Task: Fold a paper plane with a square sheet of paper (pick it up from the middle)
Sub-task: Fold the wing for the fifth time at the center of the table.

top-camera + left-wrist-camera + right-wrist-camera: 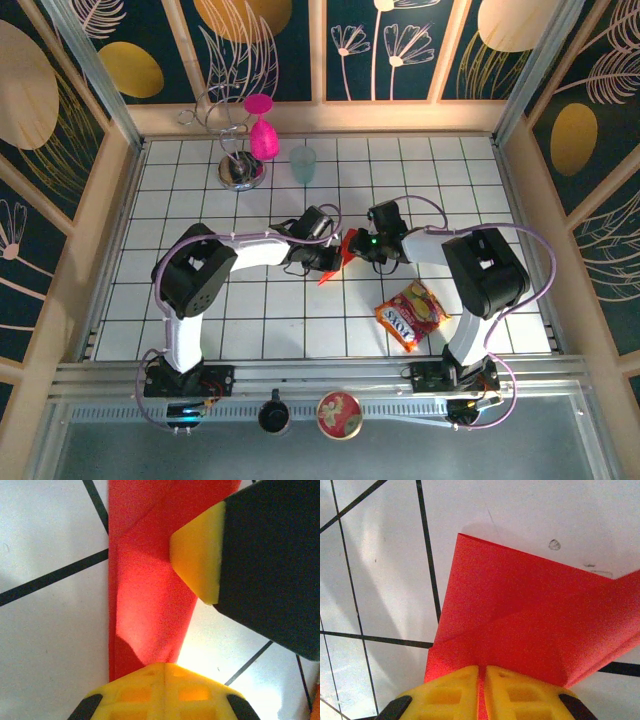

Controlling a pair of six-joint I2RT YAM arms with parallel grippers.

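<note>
My left pincer (162, 669) is clamped tight and my right pincer (481, 672) is part open at the red paper (520, 615), part-folded, between them over the middle of the gridded table (280, 320). Recommended: align edges, then press the crease flat.

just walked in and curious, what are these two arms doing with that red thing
Both arms reach to the middle of the white grid table, with a thin bright red sheet of paper between them. It is partly folded, with creases showing, but is not a finished plane yet. The left gripper is shut on one end and the right gripper is part open at another edge. A red-and-yellow snack packet lies untouched nearby.
</note>
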